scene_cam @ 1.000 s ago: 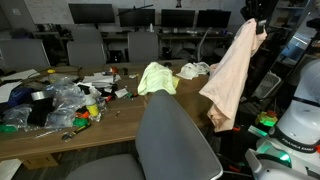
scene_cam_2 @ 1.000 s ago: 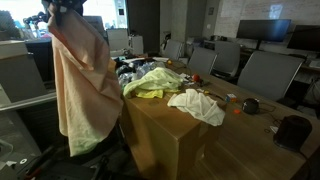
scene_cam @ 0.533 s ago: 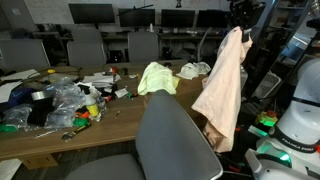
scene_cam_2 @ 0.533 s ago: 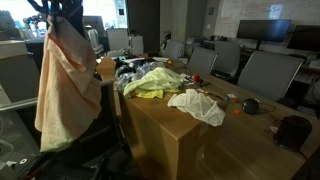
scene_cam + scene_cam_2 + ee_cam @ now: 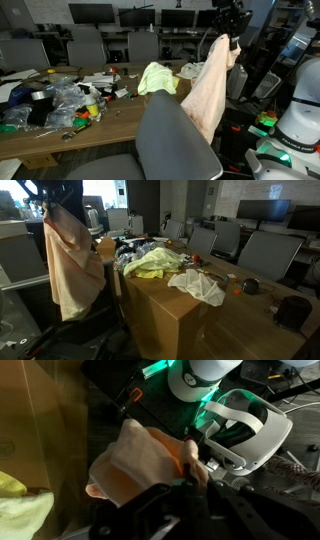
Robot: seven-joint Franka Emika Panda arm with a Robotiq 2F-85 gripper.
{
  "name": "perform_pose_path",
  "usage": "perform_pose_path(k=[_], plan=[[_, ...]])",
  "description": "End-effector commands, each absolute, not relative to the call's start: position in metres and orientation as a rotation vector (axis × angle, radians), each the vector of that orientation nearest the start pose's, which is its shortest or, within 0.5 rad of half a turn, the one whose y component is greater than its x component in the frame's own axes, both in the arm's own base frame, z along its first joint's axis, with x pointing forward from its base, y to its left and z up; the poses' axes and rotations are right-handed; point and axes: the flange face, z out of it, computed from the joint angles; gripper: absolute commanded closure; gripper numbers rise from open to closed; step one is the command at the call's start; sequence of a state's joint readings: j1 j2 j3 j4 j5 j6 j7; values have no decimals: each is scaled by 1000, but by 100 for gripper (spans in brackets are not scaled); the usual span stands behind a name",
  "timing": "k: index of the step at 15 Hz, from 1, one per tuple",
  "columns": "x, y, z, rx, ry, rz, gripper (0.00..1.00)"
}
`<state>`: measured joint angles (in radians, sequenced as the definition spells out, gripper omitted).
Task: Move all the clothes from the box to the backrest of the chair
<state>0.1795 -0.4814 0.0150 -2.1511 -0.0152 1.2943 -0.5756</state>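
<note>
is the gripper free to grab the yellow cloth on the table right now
Probably not yet: the gripper is shut on the peach cloth hanging from it beside the table. The yellow cloth lies uncovered, so the way looks open once that load is dropped.

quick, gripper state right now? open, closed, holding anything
gripper: closed, holding the peach cloth, which hangs down from it.
</note>
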Motion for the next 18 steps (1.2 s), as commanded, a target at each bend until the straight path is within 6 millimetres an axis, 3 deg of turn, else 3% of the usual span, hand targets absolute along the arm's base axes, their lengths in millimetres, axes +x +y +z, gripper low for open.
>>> perform_pose_path(k=[1, 5, 9, 13, 18], plan=[[360, 102, 571, -2823, -1161, 537, 98], [370, 133, 566, -2804, -1122, 459, 98], [398, 153, 558, -2790, -893, 199, 98], [422, 164, 545, -2793, -656, -4, 98], [439, 170, 519, -2821, -445, -90, 98]])
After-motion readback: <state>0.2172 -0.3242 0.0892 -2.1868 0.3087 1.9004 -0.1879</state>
